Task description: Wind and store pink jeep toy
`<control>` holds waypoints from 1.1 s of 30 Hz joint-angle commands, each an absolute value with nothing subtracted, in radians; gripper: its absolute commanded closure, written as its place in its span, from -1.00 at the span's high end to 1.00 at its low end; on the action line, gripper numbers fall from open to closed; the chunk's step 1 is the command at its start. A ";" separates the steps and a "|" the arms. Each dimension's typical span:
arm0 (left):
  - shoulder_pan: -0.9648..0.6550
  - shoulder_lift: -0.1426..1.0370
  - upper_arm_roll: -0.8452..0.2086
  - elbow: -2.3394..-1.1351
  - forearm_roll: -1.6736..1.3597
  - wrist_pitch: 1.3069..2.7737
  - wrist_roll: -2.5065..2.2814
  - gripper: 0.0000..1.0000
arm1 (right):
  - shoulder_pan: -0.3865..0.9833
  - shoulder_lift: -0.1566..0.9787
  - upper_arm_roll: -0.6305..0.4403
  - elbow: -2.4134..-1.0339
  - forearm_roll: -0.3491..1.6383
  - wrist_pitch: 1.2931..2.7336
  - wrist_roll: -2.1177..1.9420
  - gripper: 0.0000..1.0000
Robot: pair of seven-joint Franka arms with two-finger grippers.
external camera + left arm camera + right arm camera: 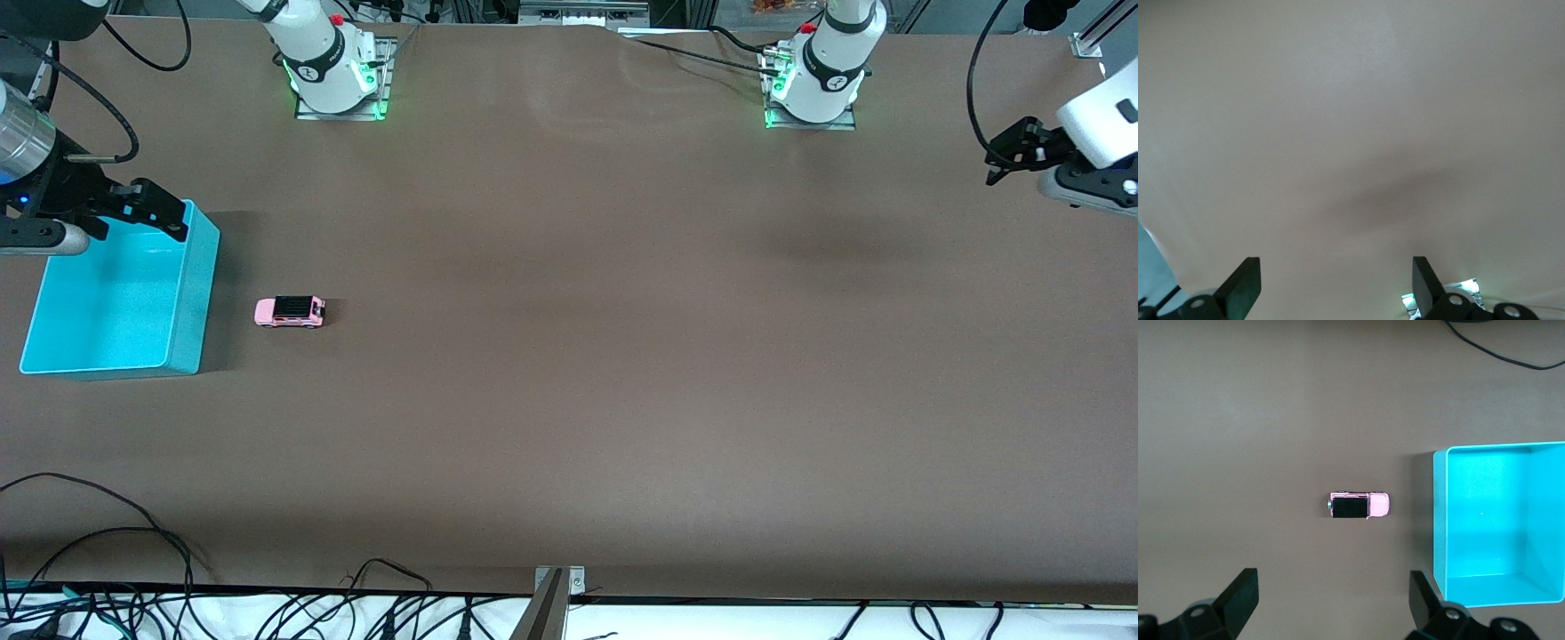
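Brown table (569,356), matte and bare across its middle; cables run along the edge nearest the front camera. Toward the right arm's end stands the turquoise bin (200,293), its inside empty, with one corner covered by the right gripper (156,213). The jeep (291,311) sits on its wheels just beside the bin, at the bin's 3 o'clock in the front view. The right gripper hovers over the bin's rim, fingers (1238,597) spread and holding nothing. The left gripper (1009,160) hangs over the left arm's end of the table, at 3 o'clock from the jeep and well apart from it, fingers (1241,283) likewise released; its arm is cut off by the picture's edge.
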State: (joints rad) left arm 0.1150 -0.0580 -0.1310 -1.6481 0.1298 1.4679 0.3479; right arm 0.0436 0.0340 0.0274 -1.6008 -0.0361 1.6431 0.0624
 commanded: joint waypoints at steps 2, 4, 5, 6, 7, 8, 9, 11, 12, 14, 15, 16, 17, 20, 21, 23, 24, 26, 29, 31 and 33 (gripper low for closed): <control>0.129 -0.045 -0.155 -1.624 0.155 1.459 0.299 1.00 | 0.064 0.037 0.031 -1.578 -0.051 1.621 0.060 1.00; 0.138 -0.041 -0.131 -1.629 0.138 1.474 0.291 1.00 | 0.066 0.038 0.031 -1.578 -0.049 1.612 0.061 1.00; 0.140 -0.041 -0.118 -1.625 0.132 1.479 0.291 1.00 | 0.066 0.040 0.029 -1.578 -0.049 1.605 0.061 1.00; 0.140 -0.043 -0.114 -1.621 0.133 1.480 0.291 1.00 | 0.066 0.043 0.029 -1.580 -0.048 1.597 0.063 1.00; 0.138 -0.046 -0.112 -1.618 0.133 1.479 0.290 1.00 | 0.066 0.051 0.029 -1.580 -0.046 1.585 0.063 1.00; 0.138 -0.046 -0.112 -1.615 0.130 1.479 0.291 1.00 | 0.064 0.060 0.028 -1.580 -0.046 1.574 0.066 1.00; 0.138 -0.048 -0.112 -1.614 0.126 1.479 0.293 1.00 | 0.061 0.067 0.026 -1.580 -0.046 1.565 0.069 1.00; 0.137 -0.048 -0.112 -1.602 0.103 1.479 0.293 1.00 | 0.057 0.086 0.023 -1.578 -0.044 1.555 0.069 1.00; 0.137 -0.048 -0.112 -1.595 0.095 1.479 0.291 1.00 | 0.054 0.090 0.021 -1.582 -0.044 1.552 0.068 1.00; 0.138 -0.048 -0.112 -1.594 0.086 1.482 0.291 1.00 | 0.046 0.103 0.018 -1.588 -0.044 1.543 0.071 1.00; 0.140 -0.046 -0.112 -1.595 0.077 1.486 0.291 1.00 | 0.043 0.113 0.018 -1.586 -0.044 1.534 0.072 1.00; 0.140 -0.048 -0.110 -1.598 0.066 1.489 0.290 1.00 | 0.041 0.123 0.018 -1.586 -0.046 1.519 0.086 1.00; 0.140 -0.048 -0.110 -1.598 0.055 1.493 0.287 1.00 | 0.041 0.127 0.018 -1.586 -0.046 1.500 0.106 1.00; 0.141 -0.048 -0.098 -1.608 0.000 1.525 0.250 1.00 | 0.040 0.147 0.018 -1.586 -0.057 1.460 0.141 1.00; 0.141 -0.048 -0.091 -1.611 -0.012 1.538 0.233 1.00 | 0.040 0.158 0.017 -1.586 -0.058 1.450 0.144 1.00; 0.143 -0.048 -0.087 -1.615 -0.020 1.558 0.213 1.00 | 0.040 0.178 0.015 -1.588 -0.069 1.445 0.147 1.00; 0.141 -0.048 -0.087 -1.620 -0.020 1.569 0.209 1.00 | 0.038 0.186 0.011 -1.588 -0.075 1.447 0.150 1.00; 0.140 -0.048 -0.089 -1.621 -0.018 1.577 0.203 1.00 | 0.034 0.198 -0.001 -1.591 -0.077 1.463 0.182 1.00; 0.140 -0.049 -0.089 -1.623 -0.017 1.575 0.201 1.00 | 0.034 0.210 -0.006 -1.604 -0.075 1.506 0.268 1.00; 0.140 -0.054 -0.089 -1.626 -0.017 1.569 0.201 1.00 | 0.035 0.212 -0.006 -1.629 -0.077 1.543 0.343 1.00; 0.138 -0.072 -0.089 -1.641 -0.014 1.569 0.198 1.00 | 0.038 0.210 -0.005 -1.655 -0.077 1.581 0.405 1.00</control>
State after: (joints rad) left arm 0.1348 -0.0484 -0.0883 -1.6226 0.0024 1.5641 0.2161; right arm 0.0378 0.2124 -0.0097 -1.6100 -0.0584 1.5125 0.2609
